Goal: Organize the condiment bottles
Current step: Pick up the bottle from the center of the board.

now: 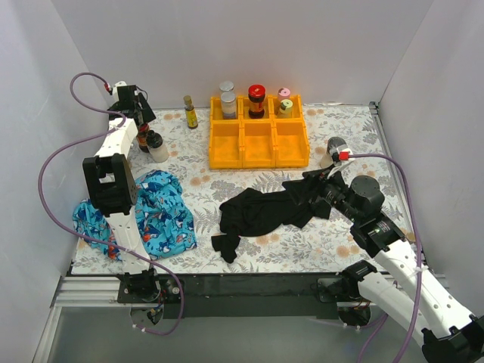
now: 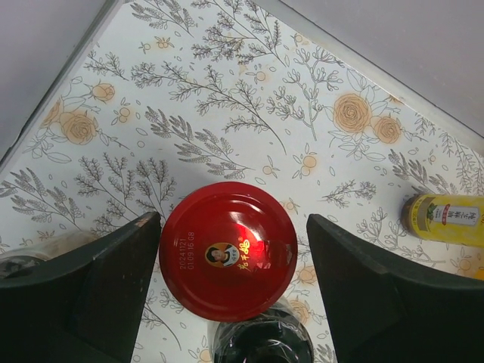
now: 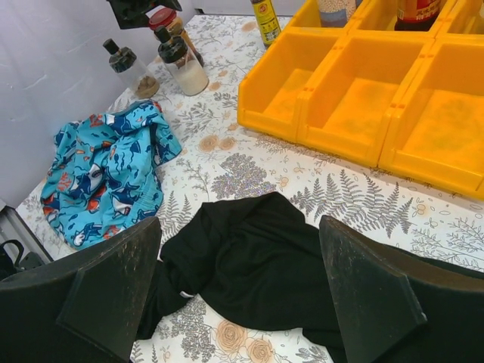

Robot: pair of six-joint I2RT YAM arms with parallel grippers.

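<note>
Left claw (image 2: 233, 219), spread wide, straddles the red-lidded dark jar (image 2: 227, 249) at lower centre, seemingly aligned for grasping; right claw (image 3: 240, 223) gapes empty over black cloth (image 3: 249, 253).

The top of the red-lidded jar (image 2: 227, 249) carries a small portrait logo and beside it a two-line stamped code, only partly legible, seemingly beginning "2024" and ending "16:08". The yellow-labelled bottle (image 2: 446, 219) bears dark characters too small to read.
</note>
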